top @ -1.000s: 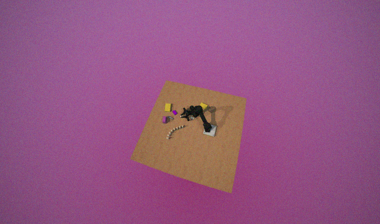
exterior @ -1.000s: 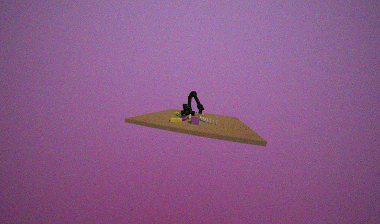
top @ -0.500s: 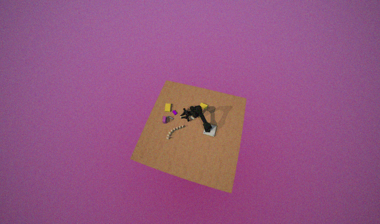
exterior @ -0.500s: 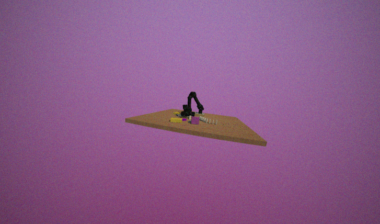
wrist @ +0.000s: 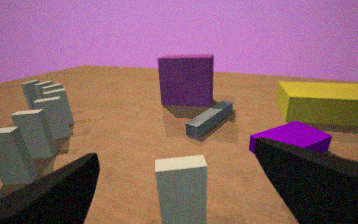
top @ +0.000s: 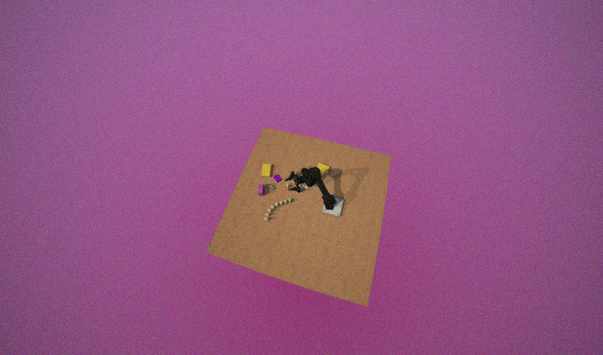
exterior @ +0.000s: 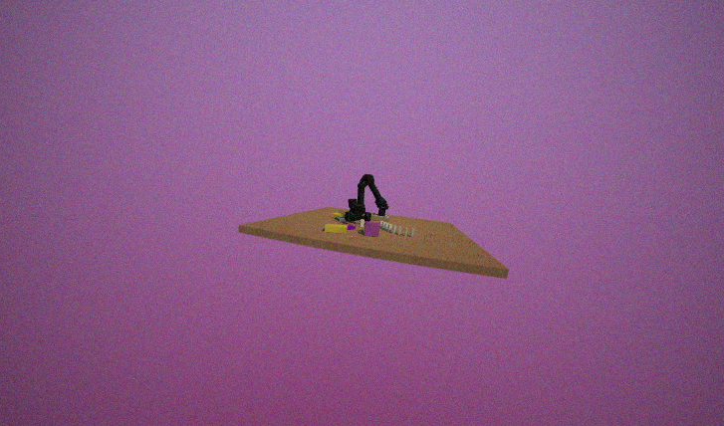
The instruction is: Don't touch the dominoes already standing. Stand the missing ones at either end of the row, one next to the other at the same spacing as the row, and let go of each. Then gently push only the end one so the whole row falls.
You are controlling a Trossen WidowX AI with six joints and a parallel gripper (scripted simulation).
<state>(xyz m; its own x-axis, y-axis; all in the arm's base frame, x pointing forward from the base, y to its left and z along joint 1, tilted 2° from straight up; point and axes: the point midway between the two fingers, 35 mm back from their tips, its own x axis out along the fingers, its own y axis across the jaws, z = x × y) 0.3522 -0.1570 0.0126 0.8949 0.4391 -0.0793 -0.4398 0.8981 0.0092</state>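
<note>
A curved row of several pale standing dominoes runs along the brown table. My gripper is open and low over the table. One pale domino stands upright between the spread black fingers, clear of both, to the right of the row's near end. A grey bar lies flat farther ahead, in front of a purple cube.
A long yellow block and a small purple block lie ahead to the right, the purple one close to my right finger. A second yellow block lies behind the arm.
</note>
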